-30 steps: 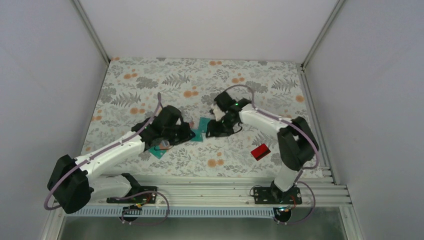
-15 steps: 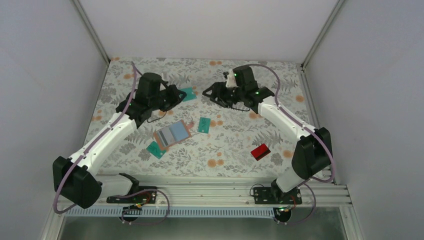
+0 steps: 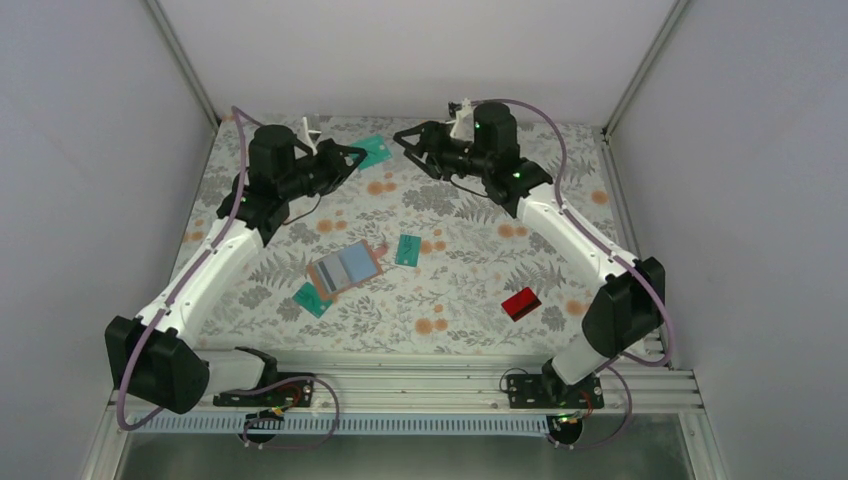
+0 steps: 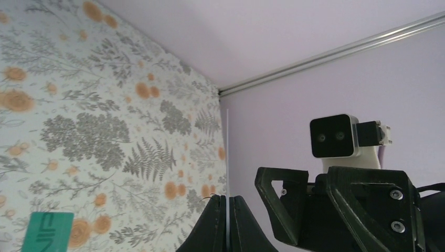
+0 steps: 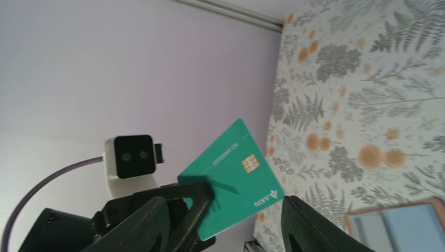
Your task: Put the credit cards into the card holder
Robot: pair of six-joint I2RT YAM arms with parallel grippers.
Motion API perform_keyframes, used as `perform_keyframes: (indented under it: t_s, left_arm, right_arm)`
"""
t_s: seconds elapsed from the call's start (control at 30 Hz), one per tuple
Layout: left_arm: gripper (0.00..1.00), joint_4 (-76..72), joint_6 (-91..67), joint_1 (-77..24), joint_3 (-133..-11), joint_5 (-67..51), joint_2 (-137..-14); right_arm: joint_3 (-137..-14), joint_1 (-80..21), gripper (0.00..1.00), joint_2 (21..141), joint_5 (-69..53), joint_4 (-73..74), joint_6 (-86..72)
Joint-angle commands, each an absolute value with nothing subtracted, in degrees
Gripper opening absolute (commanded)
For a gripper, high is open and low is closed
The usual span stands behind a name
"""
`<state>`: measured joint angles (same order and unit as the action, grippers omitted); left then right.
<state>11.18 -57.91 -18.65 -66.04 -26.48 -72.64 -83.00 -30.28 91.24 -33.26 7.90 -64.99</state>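
Note:
My left gripper [image 3: 340, 160] is shut on a teal-green credit card [image 3: 374, 151] and holds it high over the far part of the table. In the left wrist view the card [image 4: 227, 157] shows edge-on between the shut fingers [image 4: 216, 226]. My right gripper [image 3: 412, 150] is open and empty and faces the card from the right. In the right wrist view the card [image 5: 231, 176] sits between my spread fingers [image 5: 141, 226]. The tan card holder [image 3: 345, 268] lies mid-table with pale card faces on it. Two teal cards [image 3: 408, 250] [image 3: 314, 299] and a red card [image 3: 521, 303] lie flat.
The floral tablecloth [image 3: 470, 290] covers the table. White walls close in the back and both sides. A metal rail [image 3: 450, 385] runs along the near edge by the arm bases. One teal card on the cloth also shows in the left wrist view [image 4: 47, 229].
Both grippers left the card holder and rose toward the back of the table. The left one took a teal card up with it. The right gripper swung left to face the card.

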Motion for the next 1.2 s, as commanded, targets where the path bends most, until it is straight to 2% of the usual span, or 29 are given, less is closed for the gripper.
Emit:
perform_keyframes:
  t_s: [0.0,0.3,0.6,0.77,0.9,1.0,1.17]
  left_arm:
    - [0.02,5.7,-60.3,-17.6,-67.8,-30.8,-72.6]
    - [0.02,3.3,-62.9,-16.2,-68.7,-32.7,-72.4]
    - [0.02,3.3,-63.0,-15.6,-67.6,-34.1,-70.9]
    - [0.02,3.2,-63.2,-15.6,-67.3,-35.6,-70.4]
    - [0.02,3.5,-63.0,-15.6,-67.2,-35.5,-69.9]
    - [0.02,4.1,-62.9,-15.6,-67.3,-35.6,-70.1]
    - [0.05,6.4,-61.6,-15.6,-67.2,-35.3,-69.7]
  right_arm:
    - [-85.4,-32.4,0.54,93.0,-33.4,4.6,-68.3]
    - [-85.2,-35.5,0.52,93.5,-32.1,3.1,-71.4]
    - [-87.2,-36.6,0.43,94.9,-32.6,-0.5,-72.6]
    - [-89.5,-36.6,0.34,98.4,-34.4,-2.0,-72.8]
    - [-90.1,-36.6,0.2,99.2,-35.6,-3.9,-73.5]
    - [-91.1,-36.6,0.07,100.0,-36.3,-5.0,-74.0]
    - [-92.0,-36.5,0.04,100.7,-37.2,-6.9,-73.8]
